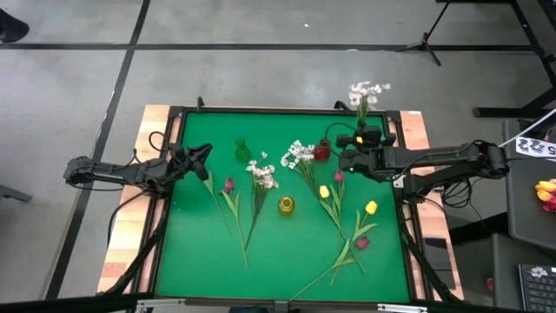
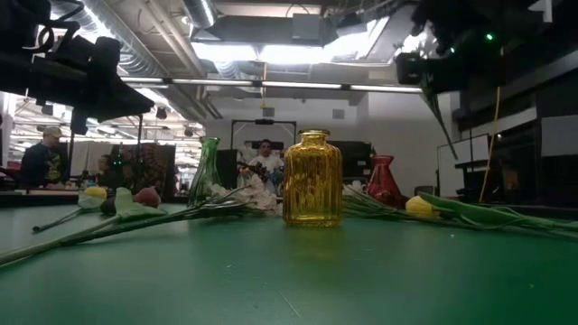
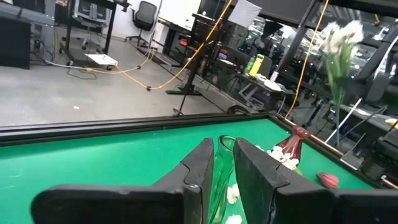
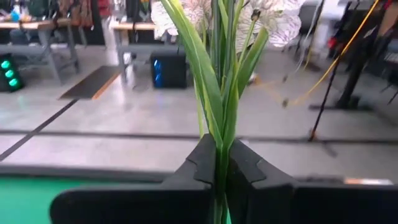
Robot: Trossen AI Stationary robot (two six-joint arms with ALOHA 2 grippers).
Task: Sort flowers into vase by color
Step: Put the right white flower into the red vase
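My right gripper point(image 1: 360, 130) is raised over the table's far right and is shut on a spray of white blossoms point(image 1: 368, 91), also visible as the white spray point(image 3: 341, 37) in the left wrist view. A green vase point(image 1: 242, 152), a red vase point(image 1: 321, 152) and a yellow vase point(image 1: 286, 205) stand on the green table point(image 1: 191, 261). White sprays point(image 1: 263, 174), maroon tulips point(image 1: 228, 184) and yellow tulips point(image 1: 371, 207) lie flat among them. At the table's left, my left gripper point(image 1: 201, 155) stands level, narrowly open, with nothing between its fingers. My right gripper pinches the white spray's green stem and leaves point(image 4: 219, 152) between its two fingers. The fingers are about level, point toward the table's far edge and lie across the stem. The spray stands upright above them, blossoms on top, lifted clear of the table.
The table has a raised dark rim point(image 1: 261, 110). Flower stems cross the middle and near right of the cloth. Beyond the far edge are an open floor, desks and people point(image 2: 264, 162) in the room.
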